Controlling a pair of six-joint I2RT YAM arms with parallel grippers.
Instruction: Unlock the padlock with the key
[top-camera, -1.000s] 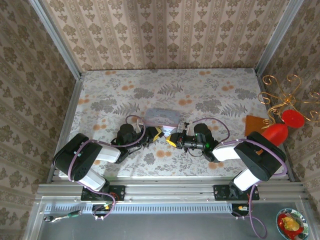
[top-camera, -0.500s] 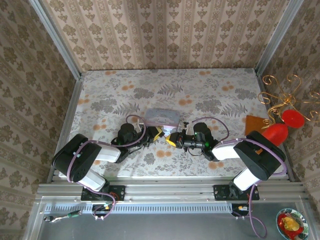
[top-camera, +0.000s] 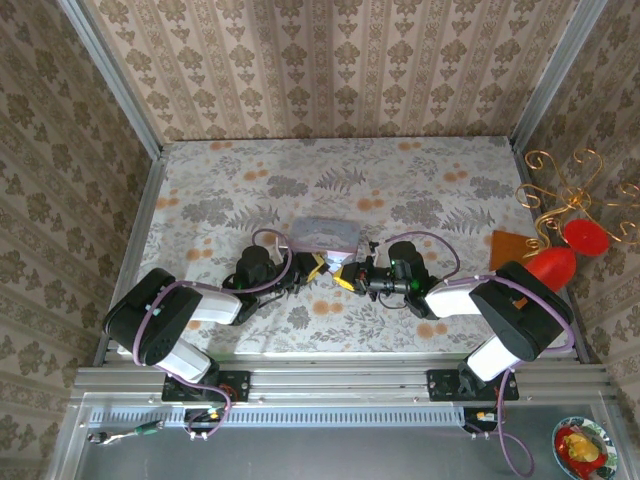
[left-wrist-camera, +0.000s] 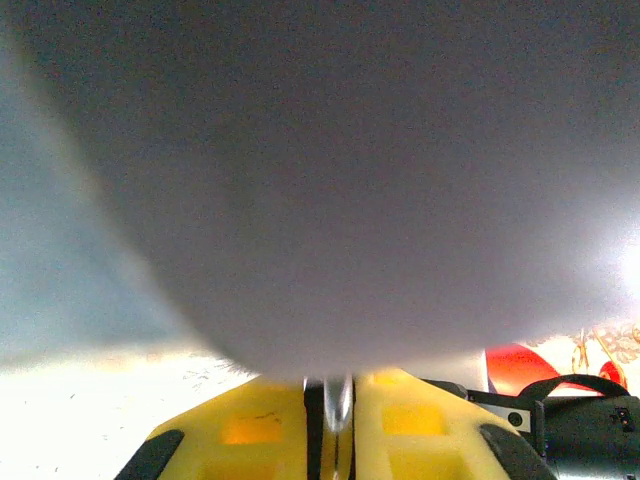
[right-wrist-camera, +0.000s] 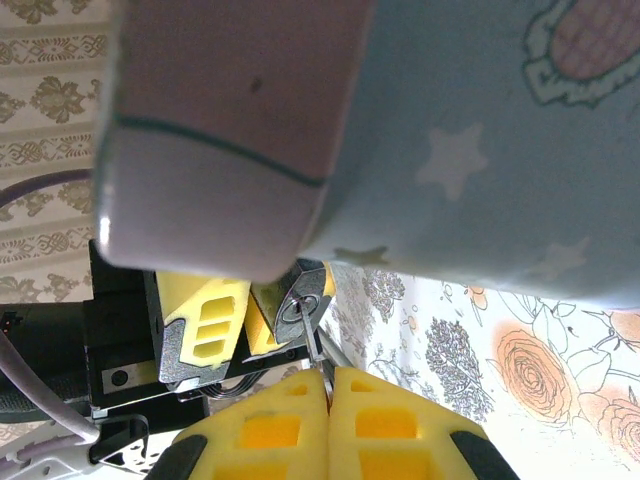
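padlock (right-wrist-camera: 299, 303) is clamped in left gripper (left-wrist-camera: 330, 400), keyway face toward the right wrist cam, just under a corner of the tin (right-wrist-camera: 450, 130). key (right-wrist-camera: 318, 350) is pinched tight in right gripper (right-wrist-camera: 328, 375), tip at the keyway, can't tell how deep. shackle hidden, so no sign it's open. both grippers meet mid-table (top-camera: 450, 200), just in front of the tin. I'd say grabs and alignment done; left: seat key, turn, pop shackle
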